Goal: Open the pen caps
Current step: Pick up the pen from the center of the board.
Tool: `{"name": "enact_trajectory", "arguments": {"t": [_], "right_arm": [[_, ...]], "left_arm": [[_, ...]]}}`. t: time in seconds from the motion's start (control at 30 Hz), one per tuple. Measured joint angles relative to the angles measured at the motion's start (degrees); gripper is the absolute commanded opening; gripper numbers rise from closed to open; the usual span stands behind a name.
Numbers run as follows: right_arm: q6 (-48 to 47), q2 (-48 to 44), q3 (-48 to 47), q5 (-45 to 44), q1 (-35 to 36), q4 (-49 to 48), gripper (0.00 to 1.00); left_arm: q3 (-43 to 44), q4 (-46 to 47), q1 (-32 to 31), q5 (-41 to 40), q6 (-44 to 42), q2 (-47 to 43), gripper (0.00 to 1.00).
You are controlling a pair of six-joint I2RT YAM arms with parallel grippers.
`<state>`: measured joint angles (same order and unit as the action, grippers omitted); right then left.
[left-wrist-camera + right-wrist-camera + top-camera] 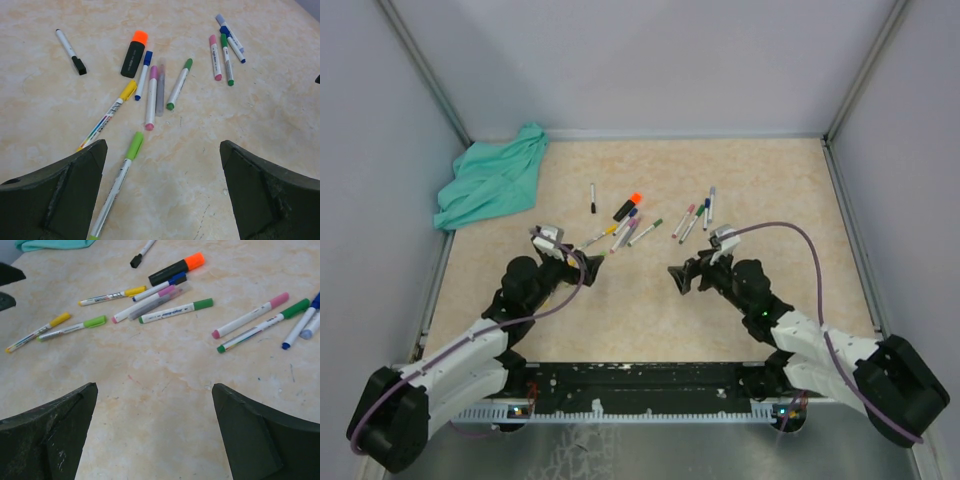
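Observation:
Several capped pens lie in two loose groups mid-table (625, 225). In the left wrist view I see a light-green cap (135, 145) nearest, a yellow cap (128, 90), the larger orange cap (140, 36), a black cap (79, 65) and a green cap (187, 63). Each cap sits on its pen. My left gripper (595, 268) (162, 150) is open and empty, just short of the light-green pen. My right gripper (677, 278) (154, 390) is open and empty over bare table, short of a pink cap (278, 299) and a green cap (203, 304).
A crumpled teal cloth (490, 180) lies at the far left corner. Grey walls enclose the table on three sides. The two grippers face each other with a gap of bare tabletop (635, 290) between them.

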<state>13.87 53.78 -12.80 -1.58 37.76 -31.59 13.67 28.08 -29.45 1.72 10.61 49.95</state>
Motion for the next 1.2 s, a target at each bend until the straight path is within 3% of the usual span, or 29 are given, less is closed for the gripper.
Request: {"name": "enact_trajectory", "arguments": {"t": [0.17, 0.27, 0.4, 0.87, 1.2], "right_arm": [[-2.69, 9.88, -2.34, 7.61, 0.0, -0.59, 0.98], [-3.85, 15.04, -5.25, 10.84, 0.0, 1.77, 0.98], [-5.29, 14.97, -5.84, 13.31, 0.0, 2.54, 0.98], [-6.19, 3.8, -3.96, 13.27, 0.0, 2.03, 0.99], [-6.14, 2.36, -3.52, 13.27, 0.0, 2.38, 0.99]], "left_arm": [[-0.57, -1.11, 0.0, -6.62, -0.59, -2.21, 0.96], [-0.76, -1.86, 0.11, -12.46, -0.48, -2.43, 0.77], [-0.31, -5.38, 0.33, -17.64, 0.02, -0.72, 0.63], [8.85, -30.88, 0.33, -20.55, 15.85, 8.66, 0.64], [11.56, -35.91, 0.33, -23.89, 19.58, 13.6, 0.57]]}}
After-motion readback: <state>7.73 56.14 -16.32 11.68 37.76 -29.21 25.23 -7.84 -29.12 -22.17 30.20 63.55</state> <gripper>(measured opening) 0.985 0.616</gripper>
